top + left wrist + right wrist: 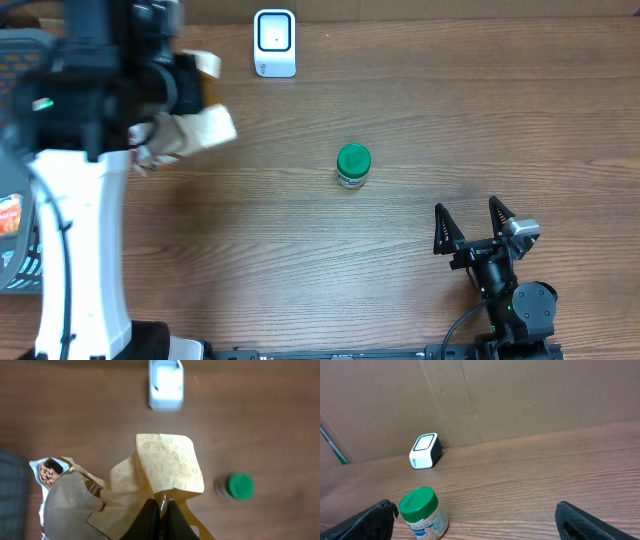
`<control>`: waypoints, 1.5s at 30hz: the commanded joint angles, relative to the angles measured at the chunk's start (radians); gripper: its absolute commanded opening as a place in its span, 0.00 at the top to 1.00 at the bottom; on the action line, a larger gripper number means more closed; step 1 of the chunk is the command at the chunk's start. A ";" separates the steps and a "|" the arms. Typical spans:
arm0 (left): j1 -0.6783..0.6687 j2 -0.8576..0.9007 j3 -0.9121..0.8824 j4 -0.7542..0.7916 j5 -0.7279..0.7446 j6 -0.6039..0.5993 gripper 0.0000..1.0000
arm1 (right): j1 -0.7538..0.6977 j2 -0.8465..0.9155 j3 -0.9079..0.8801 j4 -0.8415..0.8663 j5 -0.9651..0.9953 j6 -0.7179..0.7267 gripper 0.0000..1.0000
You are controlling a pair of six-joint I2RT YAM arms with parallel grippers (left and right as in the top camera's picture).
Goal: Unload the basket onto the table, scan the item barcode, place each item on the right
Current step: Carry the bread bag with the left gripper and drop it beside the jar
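My left gripper is shut on the brown edge of a tan snack bag, which hangs above the table at the left. The white barcode scanner stands at the table's far edge, beyond the bag and apart from it. A green-lidded jar stands upright mid-table, seen to the right of the bag. My right gripper rests open near the front right. The jar sits well beyond its left finger, not between the jaws.
A dark basket with packaged goods sits at the left edge. A nut picture is printed on the bag. A cardboard wall backs the table behind the scanner. The left arm's white column stands front left.
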 commanded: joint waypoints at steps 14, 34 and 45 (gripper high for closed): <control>-0.093 0.018 -0.629 0.364 0.028 -0.246 0.96 | 0.005 -0.010 -0.010 0.003 0.006 -0.006 0.00; -0.204 0.019 -0.814 0.539 0.084 -0.264 0.50 | 0.005 -0.010 -0.010 0.003 0.006 -0.006 0.00; -0.203 0.006 -0.771 0.514 0.087 -0.253 0.43 | 0.005 -0.010 -0.010 0.003 0.006 -0.006 0.00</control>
